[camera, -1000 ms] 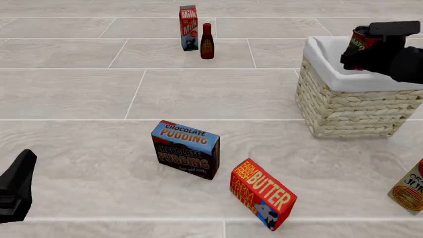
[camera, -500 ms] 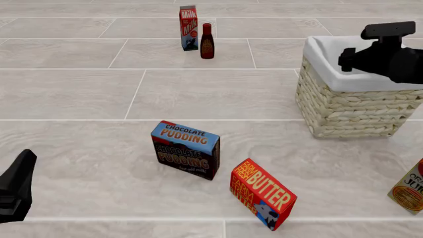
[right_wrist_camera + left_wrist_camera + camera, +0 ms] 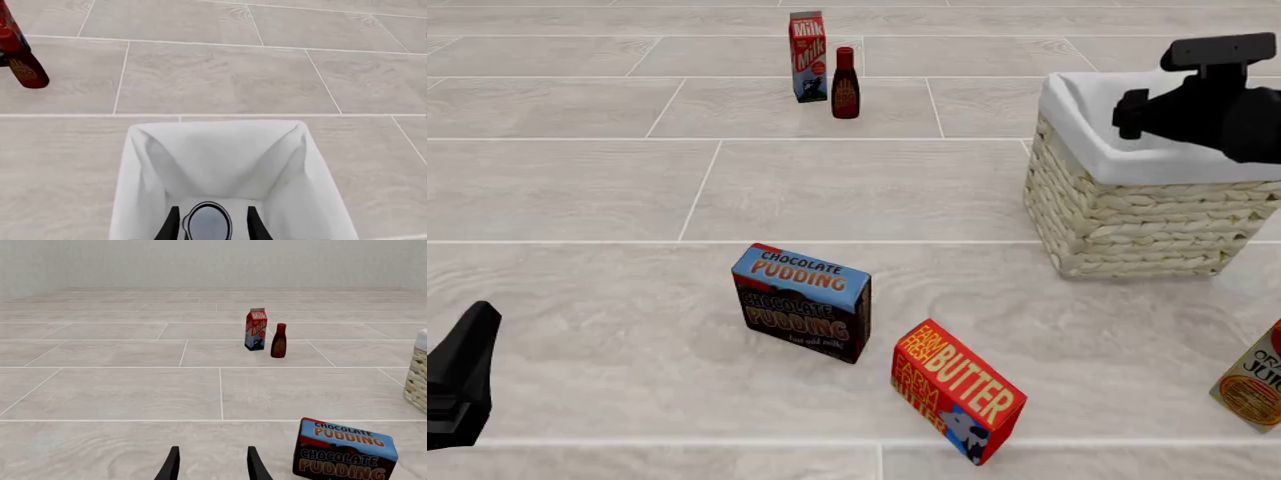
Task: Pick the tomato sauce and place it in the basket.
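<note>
Wrist camera on the left arm shows its jaws (image 3: 213, 467) parted, nothing between them, low over the desk (image 3: 133, 390); pudding box (image 3: 343, 450) sits just beside, milk carton (image 3: 255, 329) and bottle (image 3: 279, 340) far off.

Front view has the right gripper (image 3: 1137, 112) above the basket (image 3: 1134, 215), which stands near the desk's right side. The can is hidden from this angle.

Right wrist view looks down into the white lining: the can (image 3: 207, 222) lies inside the basket, grey top up, between the parted jaws, apparently released. Risk from here, I judge: lifting away askew could snag the cloth rim and drag or tip the basket.
</note>
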Available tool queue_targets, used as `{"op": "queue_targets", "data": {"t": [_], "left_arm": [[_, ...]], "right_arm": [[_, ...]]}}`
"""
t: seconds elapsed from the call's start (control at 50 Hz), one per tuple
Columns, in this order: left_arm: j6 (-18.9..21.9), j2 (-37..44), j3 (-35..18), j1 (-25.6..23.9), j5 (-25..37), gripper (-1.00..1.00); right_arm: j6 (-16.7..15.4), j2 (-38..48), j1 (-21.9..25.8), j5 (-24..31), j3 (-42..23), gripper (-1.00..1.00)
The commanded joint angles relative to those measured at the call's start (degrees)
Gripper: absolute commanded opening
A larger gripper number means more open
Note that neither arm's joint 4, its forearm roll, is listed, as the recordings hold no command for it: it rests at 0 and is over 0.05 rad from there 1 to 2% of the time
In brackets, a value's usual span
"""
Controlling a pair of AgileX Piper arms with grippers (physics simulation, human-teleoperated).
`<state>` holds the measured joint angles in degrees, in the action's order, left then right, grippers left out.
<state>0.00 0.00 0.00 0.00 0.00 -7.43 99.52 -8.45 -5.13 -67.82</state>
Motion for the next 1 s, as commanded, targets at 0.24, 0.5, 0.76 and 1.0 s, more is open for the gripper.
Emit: {"op": "queue_targets", "data": {"t": [0.24,0.5,0.76,1.0], "left_arm": [[0.00,0.00,0.00,0.00,0.00,1.00],[0.00,0.00,0.00,0.00,0.00,1.00],[0.00,0.00,0.00,0.00,0.00,1.00],[0.00,0.00,0.00,0.00,0.00,1.00]], "right_arm": [[-0.23,-1.52,1.23,1.04,-0.12,1.00],[-0.08,-1.73,1.79,0.56,0.08,1.00],[0.00,-2.22,2.27,0.32,0.52,1.00],[0.11,-3.10,2.38,0.33,0.56,1.00]]}}
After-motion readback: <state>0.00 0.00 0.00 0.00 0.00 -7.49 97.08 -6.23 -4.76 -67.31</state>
